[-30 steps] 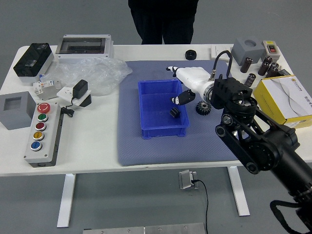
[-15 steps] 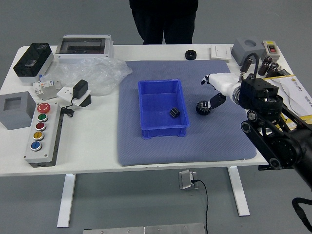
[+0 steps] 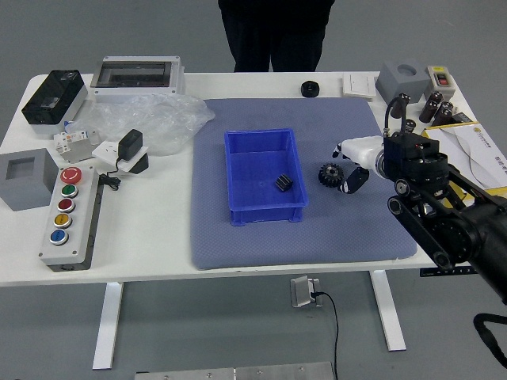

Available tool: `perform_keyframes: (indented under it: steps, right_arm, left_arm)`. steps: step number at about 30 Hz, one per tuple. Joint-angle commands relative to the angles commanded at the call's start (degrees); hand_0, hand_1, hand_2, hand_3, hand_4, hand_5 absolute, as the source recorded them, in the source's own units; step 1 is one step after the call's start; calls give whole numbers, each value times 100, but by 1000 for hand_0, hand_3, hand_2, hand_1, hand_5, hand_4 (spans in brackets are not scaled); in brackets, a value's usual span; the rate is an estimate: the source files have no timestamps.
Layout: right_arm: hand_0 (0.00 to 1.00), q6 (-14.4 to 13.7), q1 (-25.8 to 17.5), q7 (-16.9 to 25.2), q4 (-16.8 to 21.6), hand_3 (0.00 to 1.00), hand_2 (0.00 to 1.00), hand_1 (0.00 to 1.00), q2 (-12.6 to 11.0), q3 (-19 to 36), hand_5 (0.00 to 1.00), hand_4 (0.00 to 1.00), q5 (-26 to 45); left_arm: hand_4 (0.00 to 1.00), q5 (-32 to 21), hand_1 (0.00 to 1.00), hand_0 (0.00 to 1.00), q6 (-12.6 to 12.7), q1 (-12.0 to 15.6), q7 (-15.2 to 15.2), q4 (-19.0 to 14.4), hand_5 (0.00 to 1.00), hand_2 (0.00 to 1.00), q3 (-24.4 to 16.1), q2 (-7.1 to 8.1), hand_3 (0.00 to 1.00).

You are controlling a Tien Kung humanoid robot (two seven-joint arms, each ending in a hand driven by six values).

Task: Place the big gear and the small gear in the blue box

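Observation:
My right hand (image 3: 345, 168) reaches in from the right, low over the mat, its fingers spread around the right side of a black big gear (image 3: 330, 175). The fingers are apart and do not grip it. The gear lies flat on the mat, right of the blue box (image 3: 264, 214). Inside that box, near its right wall, lies a small dark gear (image 3: 283, 183). The left arm is out of view.
A yellow-and-white carton (image 3: 481, 162) stands behind my right forearm. Dark cylinders (image 3: 431, 107) cluster at the back right. Left are a button box (image 3: 71, 218) and plastic wrap (image 3: 150, 123). A person in dark clothes (image 3: 276, 32) stands at the far side.
My right hand has left the space over the blue box, moved right and come down beside the big gear. The small gear stays in the box.

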Motion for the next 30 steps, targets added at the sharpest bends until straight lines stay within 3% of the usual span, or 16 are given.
perform_keyframes:
  steps: [14, 30]
  right_arm:
    - [746, -26, 238, 27, -239, 904, 874, 724, 152, -90, 198, 762, 0]
    - [746, -180, 431, 108, -830, 890, 860, 722, 420, -193, 186, 756, 0]
  left_arm:
    - [551, 10, 746, 778, -3, -5, 7, 0, 245, 736, -5, -3, 672]
    - [550, 27, 746, 778, -9, -10, 20, 0, 244, 736, 2, -29, 671]
